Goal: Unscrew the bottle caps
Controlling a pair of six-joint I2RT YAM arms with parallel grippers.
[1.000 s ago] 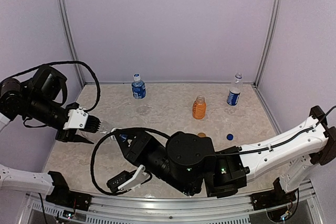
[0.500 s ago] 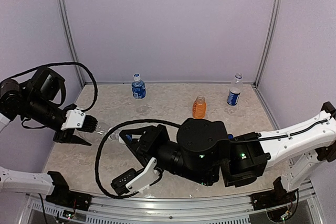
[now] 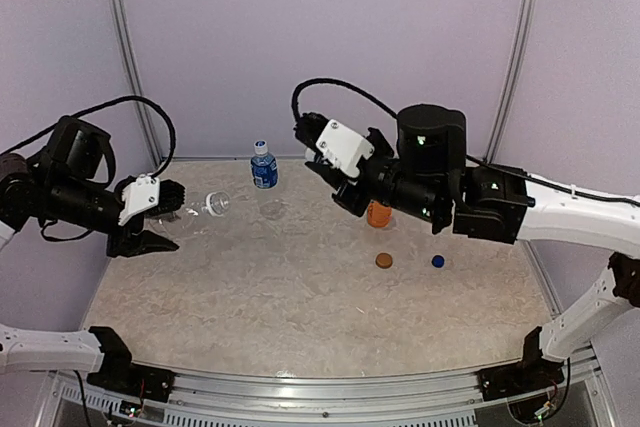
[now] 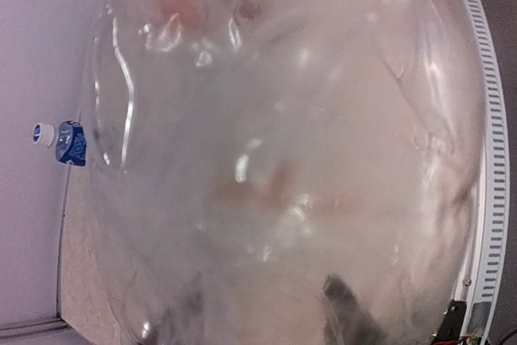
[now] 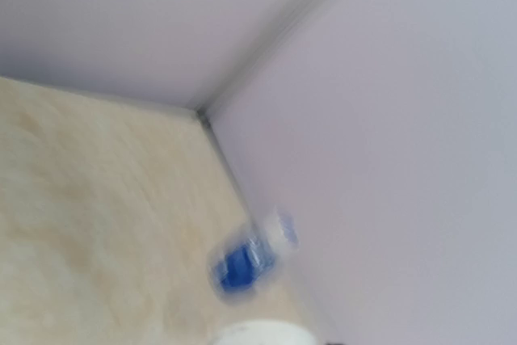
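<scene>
left fingers (image 3: 172,212) clamped on the clear bottle (image 3: 200,209), left-rear over the table (image 3: 300,317); right fingers (image 3: 312,150) up in mid-air, nearly closed; mouth looks already bare, so I'd stand it upright before release, then take the blue-label bottle (image 3: 263,169) coaxially; clear bottle lies roughly horizontal, long axis left-right, neck pointing right

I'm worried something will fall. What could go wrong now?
The left tool holds the clear bottle sideways; it might slip out. The right arm is high above the table, and its wrist view is blurred, so it may be swinging fast and could knock a bottle over if it comes down.
</scene>
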